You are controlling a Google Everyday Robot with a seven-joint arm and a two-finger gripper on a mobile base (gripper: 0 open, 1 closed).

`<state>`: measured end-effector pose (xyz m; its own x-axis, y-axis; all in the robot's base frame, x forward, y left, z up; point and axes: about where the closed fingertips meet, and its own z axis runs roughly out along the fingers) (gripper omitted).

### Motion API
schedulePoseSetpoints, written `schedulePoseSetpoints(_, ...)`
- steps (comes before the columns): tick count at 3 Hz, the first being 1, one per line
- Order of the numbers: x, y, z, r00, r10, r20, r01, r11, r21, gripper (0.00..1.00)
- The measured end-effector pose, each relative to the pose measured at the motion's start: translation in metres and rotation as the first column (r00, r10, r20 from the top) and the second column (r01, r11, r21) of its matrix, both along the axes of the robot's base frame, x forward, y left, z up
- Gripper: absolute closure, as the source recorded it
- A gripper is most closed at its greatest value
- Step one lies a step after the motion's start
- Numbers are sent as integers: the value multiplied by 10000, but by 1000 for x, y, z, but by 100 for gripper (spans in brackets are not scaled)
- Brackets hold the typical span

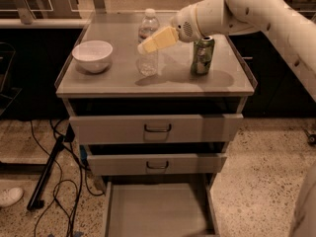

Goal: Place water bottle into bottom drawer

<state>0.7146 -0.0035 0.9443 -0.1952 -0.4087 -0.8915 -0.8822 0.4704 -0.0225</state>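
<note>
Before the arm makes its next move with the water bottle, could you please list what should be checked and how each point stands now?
1. Bottom drawer pulled out, with nothing on the floor that shows: ok.
2. Water bottle upright on the cabinet top: ok.
3. Gripper at the bottle, crossing its upper half: ok.
4. Firm hold on the bottle: cannot tell.
5. Green can apart from the bottle, on the arm's side: ok.
6. White bowl apart from the bottle: ok.
</note>
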Motion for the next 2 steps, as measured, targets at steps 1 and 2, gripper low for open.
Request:
schedulePoseSetpoints(1, 2, 5, 0, 10000, 58, 13, -58, 10000, 46, 0)
schedulePoseSetpoints(2, 12, 37, 9, 9992, 350, 181, -356, 9989, 316, 0)
